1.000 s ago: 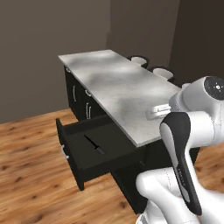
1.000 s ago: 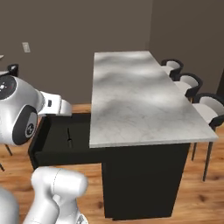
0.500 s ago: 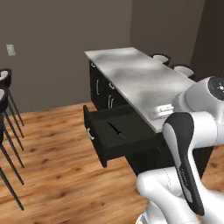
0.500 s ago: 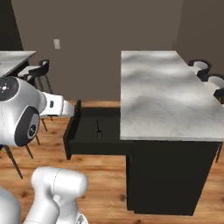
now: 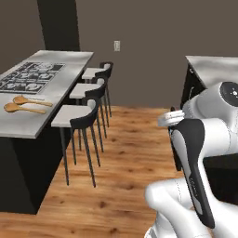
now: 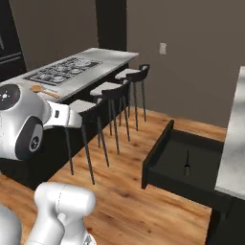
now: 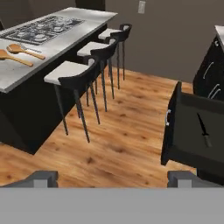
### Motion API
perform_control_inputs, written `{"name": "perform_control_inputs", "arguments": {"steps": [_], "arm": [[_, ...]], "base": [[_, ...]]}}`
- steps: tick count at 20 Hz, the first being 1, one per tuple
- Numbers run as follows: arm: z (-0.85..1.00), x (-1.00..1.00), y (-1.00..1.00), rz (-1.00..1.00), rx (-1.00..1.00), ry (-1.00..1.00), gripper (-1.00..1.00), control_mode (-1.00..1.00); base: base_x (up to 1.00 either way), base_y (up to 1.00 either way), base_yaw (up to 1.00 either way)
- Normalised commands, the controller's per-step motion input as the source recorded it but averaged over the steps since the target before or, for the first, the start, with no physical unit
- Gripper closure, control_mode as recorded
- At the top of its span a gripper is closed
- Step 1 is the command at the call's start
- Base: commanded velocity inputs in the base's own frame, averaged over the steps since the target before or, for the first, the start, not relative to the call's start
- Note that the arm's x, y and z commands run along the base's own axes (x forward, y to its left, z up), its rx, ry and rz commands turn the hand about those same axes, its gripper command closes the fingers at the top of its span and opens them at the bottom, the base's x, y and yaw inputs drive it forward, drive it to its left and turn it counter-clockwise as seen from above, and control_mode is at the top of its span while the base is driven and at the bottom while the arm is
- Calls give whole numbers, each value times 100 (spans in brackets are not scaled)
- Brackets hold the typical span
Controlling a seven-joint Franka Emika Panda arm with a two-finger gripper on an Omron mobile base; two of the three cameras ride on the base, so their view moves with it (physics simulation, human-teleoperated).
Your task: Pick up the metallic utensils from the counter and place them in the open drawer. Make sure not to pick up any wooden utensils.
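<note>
**Knife in drawer, spoons on counter**

The black knife [image 7: 204,130] lies inside the open drawer [image 7: 175,131]. Two wooden spoons [image 7: 22,51] rest on the counter [image 7: 26,74] by the cooktop [image 7: 41,29]. The gripper [image 7: 113,177] gapes wide, empty, above wood floor [image 7: 127,131].

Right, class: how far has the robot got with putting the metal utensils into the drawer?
Done: the black knife lies in the open drawer. In hand: nothing; the fingers stand open and empty, off the counter. Left: the fork, which I cannot make out here. The two wooden spoons lie on the counter, to be left.
</note>
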Motion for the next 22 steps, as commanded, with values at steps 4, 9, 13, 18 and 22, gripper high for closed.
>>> {"name": "perform_control_inputs", "arguments": {"steps": [4, 9, 13, 18, 22], "arm": [[0, 0, 0, 0, 0, 0, -100, 100], [0, 0, 0, 0, 0, 0, -100, 100], [0, 0, 0, 0, 0, 0, -100, 100], [0, 0, 0, 0, 0, 0, -100, 100], [0, 0, 0, 0, 0, 0, -100, 100]], "base": [[21, 46, 64], [70, 20, 54], [87, -9, 41], [66, -57, 27], [72, -42, 20]]}}
